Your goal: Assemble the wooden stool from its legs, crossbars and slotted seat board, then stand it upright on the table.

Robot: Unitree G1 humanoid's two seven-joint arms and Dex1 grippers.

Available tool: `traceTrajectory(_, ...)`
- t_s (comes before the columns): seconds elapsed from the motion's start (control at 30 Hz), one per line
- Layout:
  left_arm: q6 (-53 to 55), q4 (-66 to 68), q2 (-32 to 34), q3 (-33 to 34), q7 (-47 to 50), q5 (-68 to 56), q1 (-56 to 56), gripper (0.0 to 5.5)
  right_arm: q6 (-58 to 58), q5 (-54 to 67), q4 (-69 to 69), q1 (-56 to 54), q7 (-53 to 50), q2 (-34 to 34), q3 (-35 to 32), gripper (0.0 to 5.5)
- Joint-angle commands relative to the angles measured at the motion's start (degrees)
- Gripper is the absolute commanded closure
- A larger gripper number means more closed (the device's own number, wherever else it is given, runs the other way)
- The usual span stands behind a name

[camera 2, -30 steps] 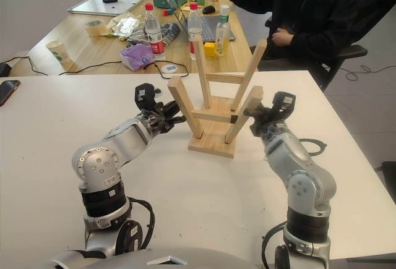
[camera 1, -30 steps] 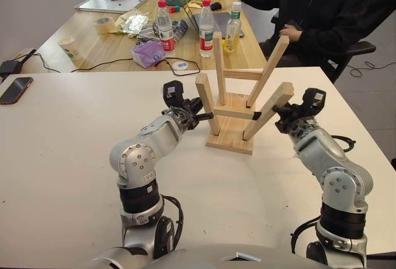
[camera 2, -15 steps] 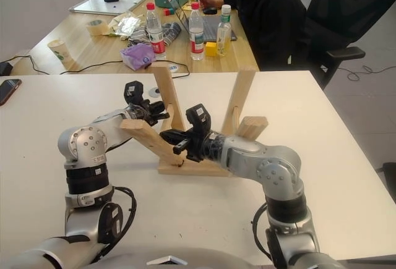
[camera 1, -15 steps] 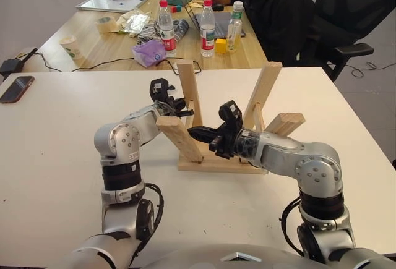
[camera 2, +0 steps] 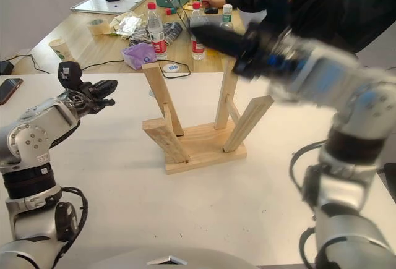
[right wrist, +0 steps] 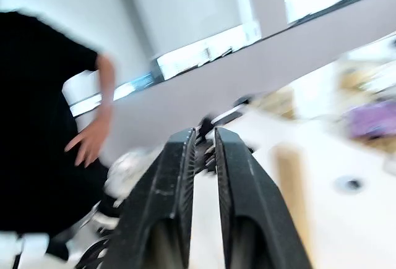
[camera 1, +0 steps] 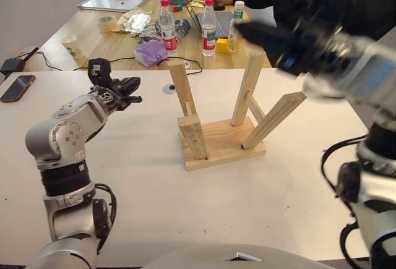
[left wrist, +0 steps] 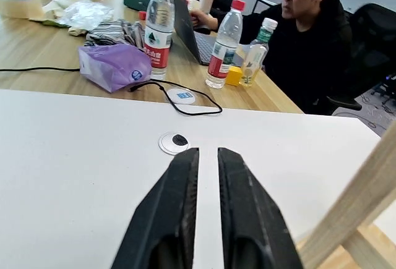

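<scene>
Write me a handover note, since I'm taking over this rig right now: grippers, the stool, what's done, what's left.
Left gripper: shut, empty, above the table, to the left of the stool.
Right gripper: shut, empty, raised above the stool, blurred.
Stool: upside down on the white table, seat board flat, four legs pointing up; neither gripper touches it.
Done: legs look fitted into the seat board.
Left: turn it over and stand it upright.

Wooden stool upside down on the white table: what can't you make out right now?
- Pale wooden stool: seat slots hidden under its legs, both eye views.
- Crossbars: partly behind legs; count unclear.
- Right gripper: motion-blurred in both eye views.
- Left wrist view: stool cut off by frame edge.
</scene>
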Motion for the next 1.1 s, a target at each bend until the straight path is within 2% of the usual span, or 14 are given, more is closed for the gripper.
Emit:
traceTrajectory(0.03, 1.18, -0.35, 3.25, -5.5, -7.61, -0.82, 4.43, 4.46, -8.69, -19.69, 19.55, -2.45, 17.18, -9.13, 5.49, 4.33)
traceTrajectory(0.17, -1.21, 0.42, 1.87, -11.33, -10.44, 1.27, 5.9, 3.81, -21.64, -40.66, 34.83, 3.0, 33.4, -8.94, 17.96, 3.59)
traceTrajectory(0.27, -3.36, 3.39, 0.21, -15.23, -11.19, 3.22, 4.96, 3.28, -31.55, -53.74, 43.05, 5.45, 39.38, -5.87, 24.96, 3.01)
traceTrajectory(0.3, -4.06, 4.22, -0.26, -16.51, -11.69, 3.82, 4.63, 3.13, -34.13, -57.28, 44.07, 6.4, 40.59, -4.82, 26.98, 2.83)
traceTrajectory(0.37, -5.33, 5.56, -1.34, -18.31, -12.55, 4.67, 4.24, 3.13, -38.06, -62.87, 44.22, 8.25, 42.94, -3.03, 30.1, 2.83)
traceTrajectory(0.47, -7.82, 8.37, -2.74, -20.86, -12.94, 7.11, 3.45, 3.13, -38.22, -67.23, 35.81, 12.98, 48.66, -3.31, 34.1, 2.83)
traceTrajectory(0.63, -10.62, 10.92, -2.74, -21.63, -13.93, 9.63, 4.02, 3.13, -30.38, -65.5, 16.6, 18.99, 59.0, -9.37, 33.62, 2.83)
traceTrajectory(0.77, -12.0, 12.82, -1.62, -21.2, -17.1, 9.87, 5.23, 3.13, -26.91, -65.53, 13.5, 19.59, 60.01, -10.32, 31.19, 2.83)
traceTrajectory(0.83, -13.33, 13.53, -0.55, -21.49, -19.31, 10.29, 5.46, 3.13, -26.65, -66.52, 15.33, 18.62, 59.11, -9.77, 30.12, 2.83)
traceTrajectory(0.93, -16.85, 17.41, -0.51, -20.73, -23.1, 10.31, 3.99, 3.13, -29.57, -68.0, 24.94, 14.84, 55.45, -5.09, 27.52, 2.83)
traceTrajectory(1.1, -23.1, 25.89, -2.55, -21.37, -27.2, 11.82, -0.34, 3.13, -35.32, -69.01, 38.42, 11.14, 54.93, 2.43, 25.63, 2.83)
